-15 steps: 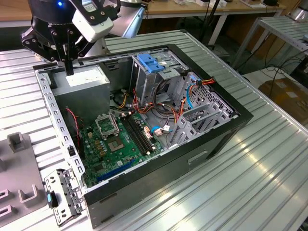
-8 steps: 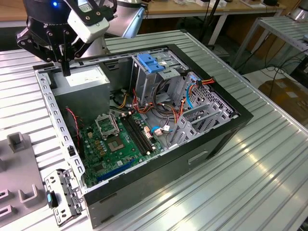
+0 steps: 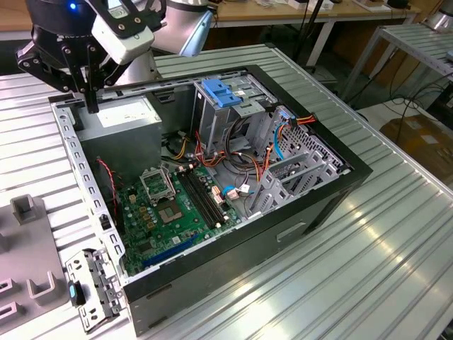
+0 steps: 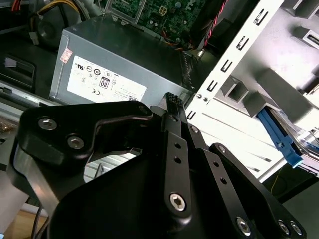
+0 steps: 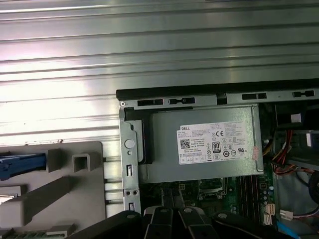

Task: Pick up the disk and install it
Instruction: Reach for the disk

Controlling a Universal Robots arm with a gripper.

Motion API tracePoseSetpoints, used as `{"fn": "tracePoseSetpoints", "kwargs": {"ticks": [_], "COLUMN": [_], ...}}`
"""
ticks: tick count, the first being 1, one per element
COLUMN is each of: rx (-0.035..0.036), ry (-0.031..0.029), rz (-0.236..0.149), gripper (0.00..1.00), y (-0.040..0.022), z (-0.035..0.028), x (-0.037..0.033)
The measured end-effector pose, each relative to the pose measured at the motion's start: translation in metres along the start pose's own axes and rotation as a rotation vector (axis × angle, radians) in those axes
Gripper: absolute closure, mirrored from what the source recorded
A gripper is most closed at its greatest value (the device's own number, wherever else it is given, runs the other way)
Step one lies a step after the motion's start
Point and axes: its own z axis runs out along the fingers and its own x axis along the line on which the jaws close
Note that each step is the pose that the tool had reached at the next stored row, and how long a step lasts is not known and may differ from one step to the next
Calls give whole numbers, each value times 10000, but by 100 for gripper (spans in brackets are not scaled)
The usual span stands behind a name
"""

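Hovering over the power supply [image 3: 124, 117] at a corner of the open case [image 3: 283, 234], with fingers [image 4: 172, 102] drawn narrow and holding nothing. Well apart from the disk [image 5: 20, 163], seen as a blue rail edge on the grey fixture [image 5: 60, 209] beside the case on the desk [image 5: 149, 50].

Surface: ribbed metal table [image 3: 396, 234] is carrying all | middle: open black computer case [image 3: 283, 237] is lying on its side | the exterior view's left: grey moulded fixture plate [image 3: 28, 248] is sitting beside the case | near left: perforated metal bracket [image 3: 95, 287] with blue clip is resting just beside the case's near corner
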Motion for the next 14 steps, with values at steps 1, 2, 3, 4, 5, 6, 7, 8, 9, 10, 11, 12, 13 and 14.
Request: {"fn": "tracePoseSetpoints", "kwargs": {"ticks": [1, 2, 3, 4, 5, 6, 7, 8, 9, 10, 11, 12, 13, 14], "rx": [0, 0, 0, 0, -1, 0, 0, 0, 0, 0, 0, 0, 1, 0], "ry": [0, 0, 0, 0, 0, 0, 0, 0, 0, 0, 1, 1, 1, 1], "rz": [0, 0, 0, 0, 0, 0, 0, 0, 1, 0, 1, 1, 1, 1], "gripper": [89, 89, 89, 89, 89, 89, 89, 89, 89, 89, 89, 89, 89, 89], "y": [0, -1, -2, -2, -3, -4, -4, -5, -5, -6, -6, -7, -7, -8], "z": [0, 0, 0, 0, 0, 0, -1, -1, -1, -1, -1, -1, -2, -1], "x": [6, 15, 24, 31, 37, 50, 56, 61, 71, 79, 84, 90, 96, 103]}}
